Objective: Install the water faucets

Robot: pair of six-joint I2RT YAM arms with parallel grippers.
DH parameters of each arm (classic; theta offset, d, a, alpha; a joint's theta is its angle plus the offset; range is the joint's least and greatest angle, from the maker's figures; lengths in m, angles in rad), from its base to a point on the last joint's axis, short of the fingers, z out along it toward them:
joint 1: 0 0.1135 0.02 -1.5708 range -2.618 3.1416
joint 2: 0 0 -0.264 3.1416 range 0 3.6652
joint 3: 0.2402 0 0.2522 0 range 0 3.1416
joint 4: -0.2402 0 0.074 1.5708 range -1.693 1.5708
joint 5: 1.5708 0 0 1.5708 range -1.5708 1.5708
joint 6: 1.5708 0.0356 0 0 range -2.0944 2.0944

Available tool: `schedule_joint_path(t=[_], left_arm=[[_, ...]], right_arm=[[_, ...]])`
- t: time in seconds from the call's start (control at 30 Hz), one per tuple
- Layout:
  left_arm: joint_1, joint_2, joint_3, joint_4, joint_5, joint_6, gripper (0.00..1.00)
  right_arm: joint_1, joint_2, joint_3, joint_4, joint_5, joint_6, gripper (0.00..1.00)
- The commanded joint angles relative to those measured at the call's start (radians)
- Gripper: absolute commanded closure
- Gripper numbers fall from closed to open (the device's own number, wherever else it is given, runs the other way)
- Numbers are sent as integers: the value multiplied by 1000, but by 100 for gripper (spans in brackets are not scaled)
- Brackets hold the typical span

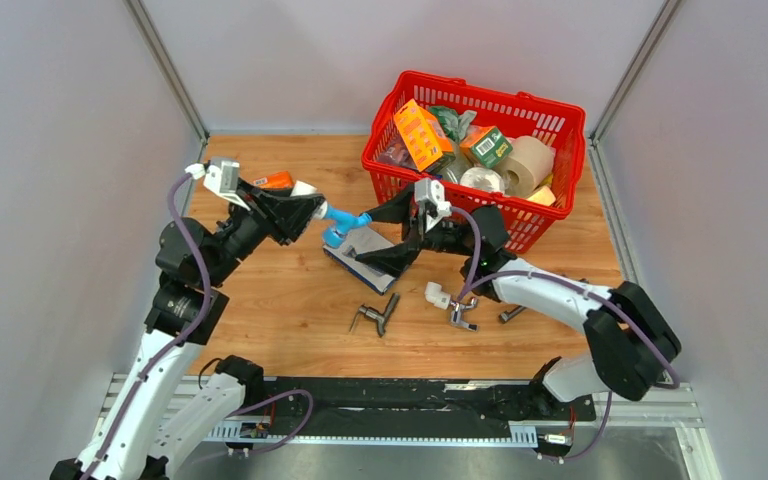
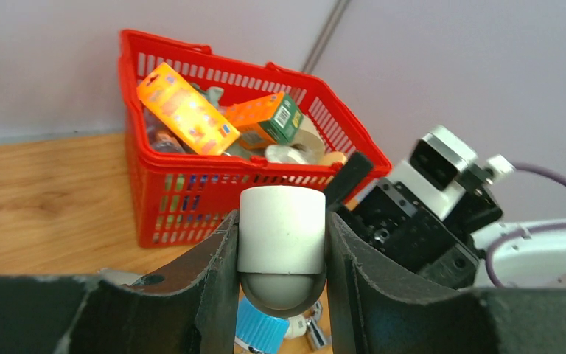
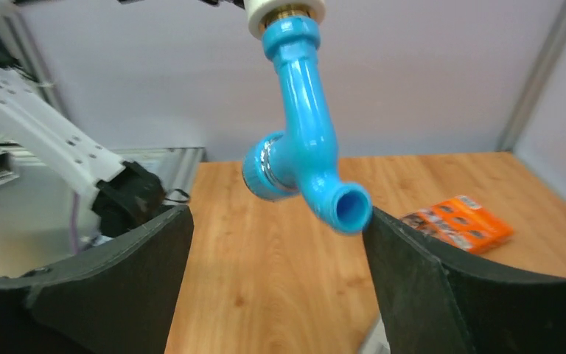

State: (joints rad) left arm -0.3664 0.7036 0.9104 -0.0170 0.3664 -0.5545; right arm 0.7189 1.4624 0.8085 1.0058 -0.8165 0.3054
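Our left gripper clamps the blue faucet by its white fitting above the tabletop's middle; our right gripper sits released astride the spout; we should close squarely on the body, keeping it level.

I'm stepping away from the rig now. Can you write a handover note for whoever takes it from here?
Left gripper: shut on the white fitting of the blue tap, held above the table.
Right gripper: open, fingers either side of the tap.
Done: tap sits in the fitting; tightness unclear.
Left: probably re-grip and turn further. Also lying on the table: dark tap, chrome tap.
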Motion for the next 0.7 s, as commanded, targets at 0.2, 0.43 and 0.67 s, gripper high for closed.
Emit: schedule_joint_path(t=[0.2,0.43,0.67], left_arm=[[3,3,114,-230,-363,-188,100],[4,53,147,-296,-363,-280,100],[3,83,122,-268,-310,-341,100]], right_arm=[[181,-197,-121,-192,589,-840,4],[362,-123,-157,8,815,-1236,1],[459,85,-131,247,970,-1586,0]])
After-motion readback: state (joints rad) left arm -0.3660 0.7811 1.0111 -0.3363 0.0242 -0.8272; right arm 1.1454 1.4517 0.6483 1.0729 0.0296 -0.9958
